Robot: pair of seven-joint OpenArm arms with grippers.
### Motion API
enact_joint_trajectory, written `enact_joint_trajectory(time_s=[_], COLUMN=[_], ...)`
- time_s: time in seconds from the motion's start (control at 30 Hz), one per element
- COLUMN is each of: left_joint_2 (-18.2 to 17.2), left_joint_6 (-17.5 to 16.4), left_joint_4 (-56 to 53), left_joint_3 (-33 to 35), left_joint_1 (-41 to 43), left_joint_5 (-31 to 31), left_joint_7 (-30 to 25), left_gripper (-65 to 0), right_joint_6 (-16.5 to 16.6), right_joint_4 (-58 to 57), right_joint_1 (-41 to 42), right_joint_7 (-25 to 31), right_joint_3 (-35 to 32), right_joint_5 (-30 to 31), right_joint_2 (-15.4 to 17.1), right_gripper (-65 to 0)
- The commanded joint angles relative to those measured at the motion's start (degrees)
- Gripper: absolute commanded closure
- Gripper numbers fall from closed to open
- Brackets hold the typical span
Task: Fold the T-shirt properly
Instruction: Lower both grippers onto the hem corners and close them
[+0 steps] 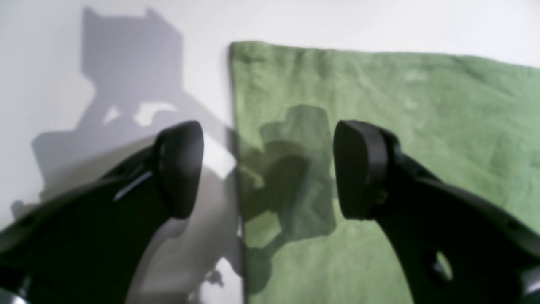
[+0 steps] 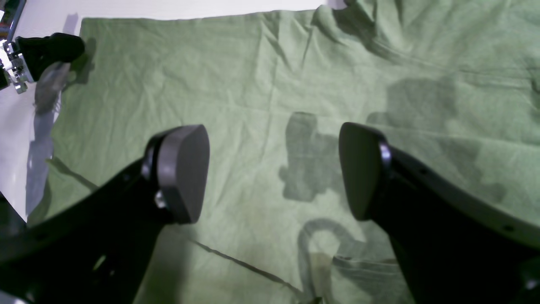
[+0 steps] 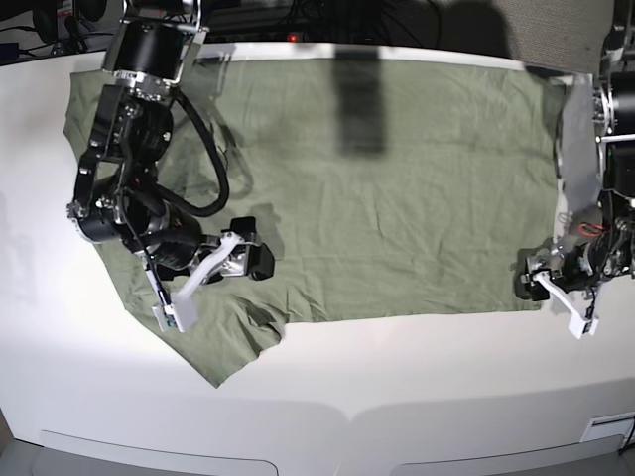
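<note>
The green T-shirt [image 3: 397, 188] lies spread flat and wrinkled over the white table, with one sleeve [image 3: 223, 352] sticking out at the near left. My right gripper [image 3: 255, 250] hovers open over the shirt's left part; in the right wrist view its fingers [image 2: 181, 173] stand wide apart above the cloth [image 2: 270, 76], empty. My left gripper [image 3: 526, 278] is open at the shirt's near right corner. In the left wrist view the left gripper [image 1: 270, 169] straddles the straight edge of the shirt [image 1: 379, 105], one finger over bare table, and holds nothing.
The white table [image 3: 397, 387] shows bare along the front and at both ends. Its front edge [image 3: 347, 416] runs across the bottom. Dark cables and equipment [image 3: 298, 15] sit behind the back edge. The left gripper [image 2: 46, 52] also shows at the upper left of the right wrist view.
</note>
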Motion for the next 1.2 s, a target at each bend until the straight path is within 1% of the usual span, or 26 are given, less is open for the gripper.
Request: enact_joint_trajectory(time_s=[0.0,0.07,0.1,0.13,0.2,0.33,0.47,0.6,0.7,0.8,0.87,0.9,0.93,1.1,1.17], left_joint_2=[0.04,0.83,1.38,2.08,3.32,4.81,4.5,3.69,2.95,1.77,0.7,0.2,-0.22,-1.31,-1.22], left_joint_6=[-1.14,-2.69,-2.89,-3.15,-3.34,-3.3,-3.26,-3.28,-3.28,-3.26,-3.19,-3.1,-3.1,-3.28,-3.61], left_joint_4=[0.31,0.31,0.31,0.31,0.31,0.33,0.33,0.33,0.35,0.35,0.33,0.33,0.33,0.35,0.35], left_joint_3=[-0.04,-0.04,-0.04,-0.04,-0.04,-0.04,-0.04,-0.04,-0.04,-0.04,-0.04,-0.04,-0.04,-0.04,-0.04], left_joint_1=[-0.96,-0.94,-0.74,-0.57,0.0,-0.17,-0.15,-0.15,-0.17,-0.02,0.17,0.22,0.33,0.79,0.96], left_joint_5=[-0.28,-1.99,-3.34,-3.26,-1.97,3.8,8.96,9.77,9.9,13.03,13.6,13.29,11.76,-3.58,-9.05], left_joint_7=[1.11,2.21,3.8,4.17,2.78,-0.59,-5.64,-8.57,-8.87,-9.31,-9.29,-9.03,-7.58,7.32,10.88], left_gripper=[-45.5,-45.5,-45.5,-45.5,-45.5,-45.5,-45.5,-45.5,-45.5,-45.5,-45.5,-45.5,-45.5,-45.5,-45.5], right_joint_6=[0.48,0.96,1.62,2.21,2.34,2.36,2.34,2.34,2.34,2.34,2.36,2.36,2.36,2.36,2.36], right_joint_4=[1.11,1.11,1.11,1.11,1.11,1.11,1.11,1.11,1.11,1.11,1.11,1.11,1.11,1.11,1.11], right_joint_1=[1.25,1.25,1.25,1.25,1.25,1.22,1.25,1.25,1.22,1.25,1.22,1.25,1.25,1.25,1.25], right_joint_7=[1.01,1.01,1.03,1.03,1.07,0.92,0.9,0.92,0.87,0.87,0.83,0.85,0.85,0.98,0.98], right_joint_3=[0.02,0.0,0.0,0.02,0.0,0.02,0.02,0.0,0.02,0.02,0.02,0.0,0.0,0.02,0.0], right_joint_5=[1.16,1.18,1.16,1.18,1.16,1.18,1.16,1.18,1.16,1.16,1.18,1.16,1.18,1.16,1.16], right_joint_2=[0.15,0.15,0.15,0.15,0.15,0.15,0.15,0.15,0.15,0.15,0.15,0.15,0.15,0.15,0.15], right_gripper=[-47.5,-47.5,-47.5,-47.5,-47.5,-47.5,-47.5,-47.5,-47.5,-47.5,-47.5,-47.5,-47.5,-47.5,-47.5])
